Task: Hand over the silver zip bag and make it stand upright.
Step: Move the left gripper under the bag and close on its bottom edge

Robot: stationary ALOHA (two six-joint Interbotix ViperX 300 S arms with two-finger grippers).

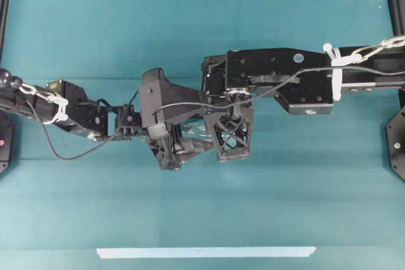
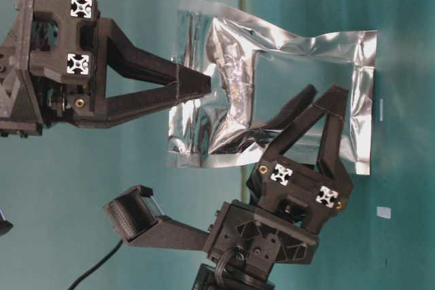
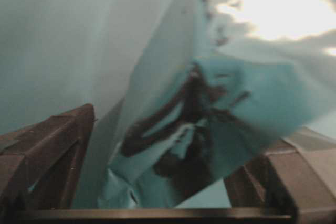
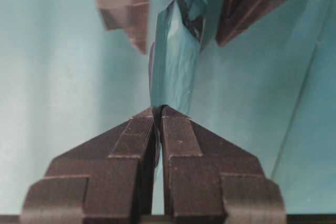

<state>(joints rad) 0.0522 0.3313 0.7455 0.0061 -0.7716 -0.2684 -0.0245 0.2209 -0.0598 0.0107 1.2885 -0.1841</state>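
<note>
The silver zip bag (image 2: 272, 93) hangs in the air between both arms, crinkled and shiny, its flat face toward the table-level view. My right gripper (image 2: 202, 86) is shut on one edge of it; in the right wrist view the closed pads (image 4: 142, 129) pinch the thin foil (image 4: 173, 61). My left gripper (image 2: 326, 96) stands open and straddles the bag from the other side, one finger on each face. In the left wrist view the bag (image 3: 220, 108) fills the gap between the spread fingers (image 3: 50, 150). From overhead only a sliver of the bag (image 1: 197, 133) shows under the arms.
A long pale tape strip (image 1: 205, 252) lies near the front edge of the teal table. A tiny white marker (image 2: 384, 212) sits on the surface. Black frame brackets (image 1: 397, 143) stand at the table's left and right sides.
</note>
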